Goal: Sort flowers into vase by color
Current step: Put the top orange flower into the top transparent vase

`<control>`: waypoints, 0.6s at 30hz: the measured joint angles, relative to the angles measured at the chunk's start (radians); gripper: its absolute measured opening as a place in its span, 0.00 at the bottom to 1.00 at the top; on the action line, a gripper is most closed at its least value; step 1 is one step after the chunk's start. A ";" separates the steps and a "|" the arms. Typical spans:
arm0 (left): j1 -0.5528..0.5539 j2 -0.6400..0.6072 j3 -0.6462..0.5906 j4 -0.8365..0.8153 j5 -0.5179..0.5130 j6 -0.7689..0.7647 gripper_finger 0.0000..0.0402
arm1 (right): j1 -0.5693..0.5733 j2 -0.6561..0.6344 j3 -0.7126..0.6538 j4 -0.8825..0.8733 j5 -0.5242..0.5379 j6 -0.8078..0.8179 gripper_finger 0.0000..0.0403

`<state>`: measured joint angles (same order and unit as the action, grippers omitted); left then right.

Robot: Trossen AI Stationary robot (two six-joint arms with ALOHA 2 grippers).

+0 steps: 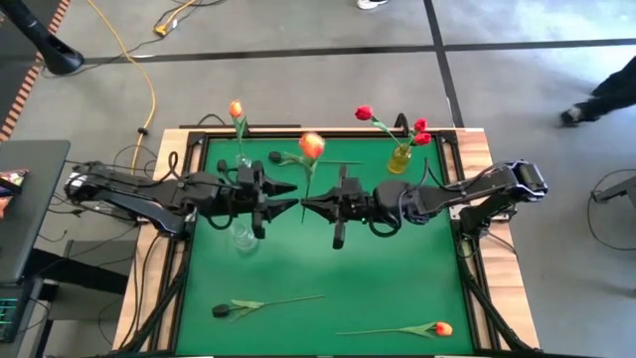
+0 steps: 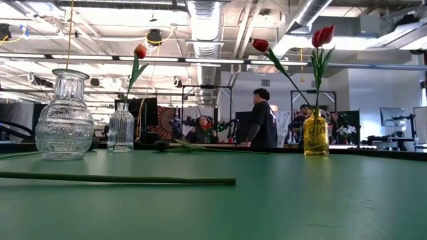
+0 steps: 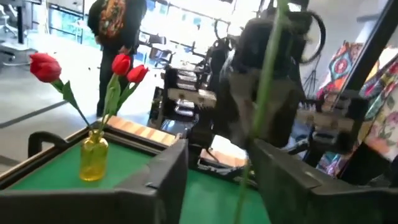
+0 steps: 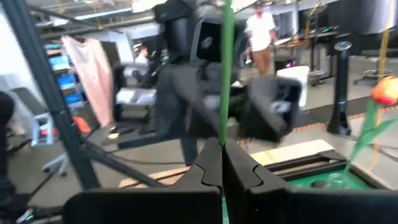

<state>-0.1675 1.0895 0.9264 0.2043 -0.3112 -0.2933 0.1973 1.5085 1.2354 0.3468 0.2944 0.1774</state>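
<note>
An orange tulip (image 1: 311,146) stands upright in the air over the middle of the green table (image 1: 397,268). Its thin green stem (image 4: 225,74) passes between both grippers. My right gripper (image 4: 221,149), reaching level from the table's right, is shut on that stem. My left gripper (image 3: 219,152), reaching level from the left, is open, one finger on either side of the stem (image 3: 266,87) without touching it. In the high view the two grippers (image 1: 288,206) (image 1: 310,204) meet tip to tip. Neither shows in the low view. My right gripper pinches the tulip's stem (image 4: 222,134) between its two fingers, some way below the head. The fingers come in level from the table's right and lie across the stem. The tulip stands upright, lifted clear of the table, its stem running on below the fingers.
A yellow vase (image 1: 399,159) with red tulips stands at the far right, a clear vase (image 1: 241,154) with one orange tulip at the far left, and an empty clear vase (image 1: 241,237) under my left arm. A dark tulip (image 1: 221,310) and an orange one (image 1: 442,328) lie near the front edge.
</note>
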 joint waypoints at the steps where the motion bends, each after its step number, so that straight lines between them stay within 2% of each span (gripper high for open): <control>1: 0.003 -0.006 0.000 -0.001 0.003 -0.013 0.44 | 0.003 0.000 0.000 -0.004 -0.010 0.007 0.05; 5: 0.010 -0.012 0.007 -0.010 0.070 -0.024 0.53 | 0.007 0.000 0.000 -0.008 -0.037 0.032 0.05; 9: 0.010 -0.011 0.030 -0.008 0.153 0.008 0.56 | 0.006 0.000 0.000 -0.014 -0.037 0.035 0.05; 18: 0.010 0.008 0.068 0.012 0.137 0.044 0.56 | 0.005 0.000 0.000 -0.048 -0.066 0.085 0.05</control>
<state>-0.1573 1.0974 0.9945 0.2162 -0.1743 -0.2492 0.2028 1.5082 1.2354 0.2990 0.2285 0.2623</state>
